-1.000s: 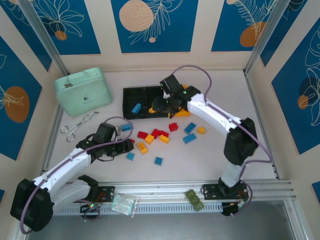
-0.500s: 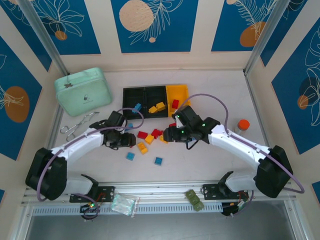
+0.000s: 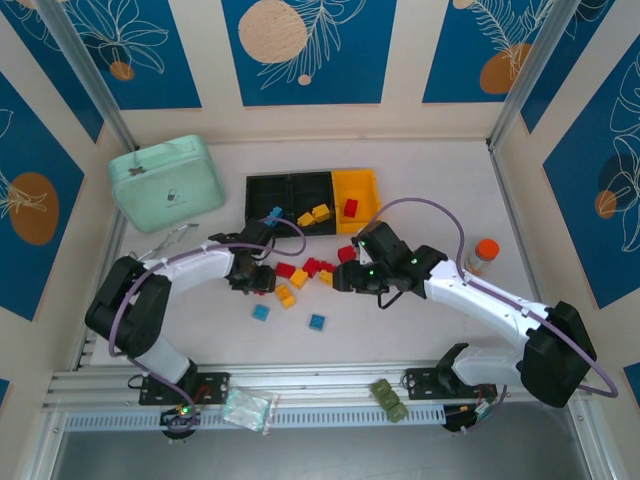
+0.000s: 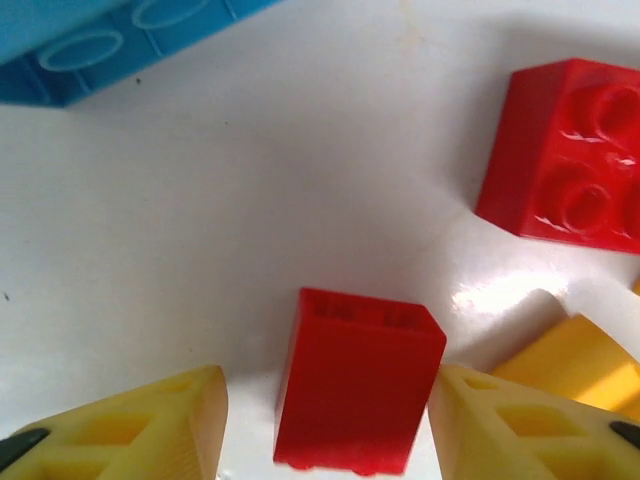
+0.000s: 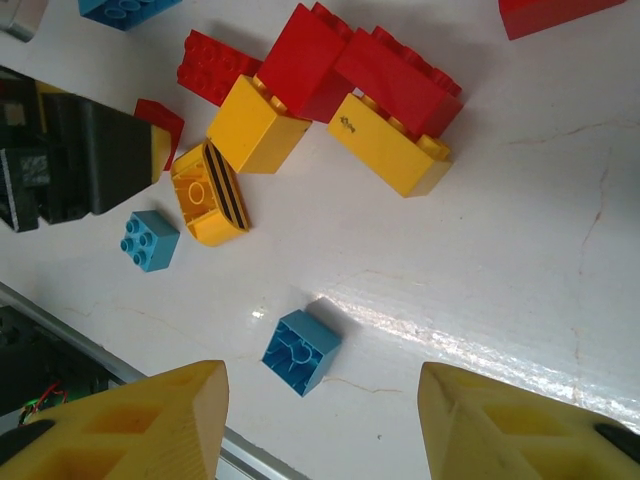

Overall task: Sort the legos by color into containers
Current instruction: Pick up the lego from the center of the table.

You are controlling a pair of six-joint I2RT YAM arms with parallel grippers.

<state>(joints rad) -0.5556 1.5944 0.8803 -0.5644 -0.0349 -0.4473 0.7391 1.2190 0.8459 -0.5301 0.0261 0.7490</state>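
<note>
My left fingers (image 4: 140, 425) straddle 1 red lego (image 4: 358, 385), spread wide, not pinching; my right fingers (image 5: 150, 420) are spread too, empty, over the table.

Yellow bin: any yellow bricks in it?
No: the top view shows the yellow bin holding one red brick, while the yellow bricks lie in the black bin beside it.

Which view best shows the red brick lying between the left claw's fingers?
The left wrist view: the red brick sits centre frame, close up, between the yellow fingertips. From the top it sits mostly under the left claw; the right wrist view catches a red corner beside that claw.
</note>
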